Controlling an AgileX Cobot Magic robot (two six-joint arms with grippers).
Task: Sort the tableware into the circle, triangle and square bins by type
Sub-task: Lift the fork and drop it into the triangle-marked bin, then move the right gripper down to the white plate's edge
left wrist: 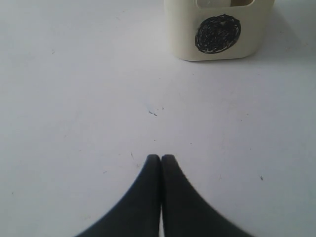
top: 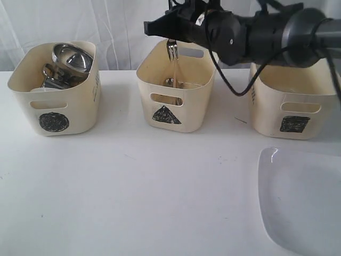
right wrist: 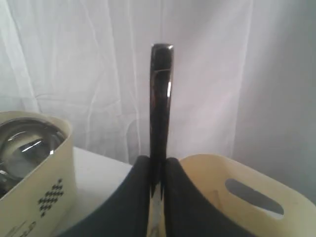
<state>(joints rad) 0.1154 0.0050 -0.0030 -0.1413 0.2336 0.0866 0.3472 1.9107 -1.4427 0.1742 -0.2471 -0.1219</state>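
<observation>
**Exterior view.** Three cream bins stand in a row on the white surface [top: 133,202]. The circle bin [top: 80,114] already holds steel vessels [top: 69,58]. The triangle bin [top: 193,106] stands in the middle, with a piece of steel cutlery [top: 169,81] inside. The square bin [top: 266,120] shows nothing in it from this angle. The right arm reaches across the middle, and the right end effector [top: 170,36] pinches what appears to be the fork [top: 172,53]. The fork hangs upright over the triangle bin's opening, lower end near the rim, probably so that it drops inside on release. The large white tray [top: 298,197] lies flat on the surface in front of the square bin and is empty.

**Left wrist view.** The left end effector [left wrist: 161,163] is pressed together and empty, hanging above bare surface. The circle bin [left wrist: 182,34] stands well ahead of it. This arm appears to be parked clear of the working arm.

**Right wrist view.** The fingers [right wrist: 140,187] are clamped on the fork's shaft [right wrist: 161,98], whose flat end projects beyond them. The narrow grip on the shaft keeps the utensil from swinging. The circle bin with its steel contents and, most likely, the triangle bin's rim [right wrist: 222,165] lie below.
</observation>
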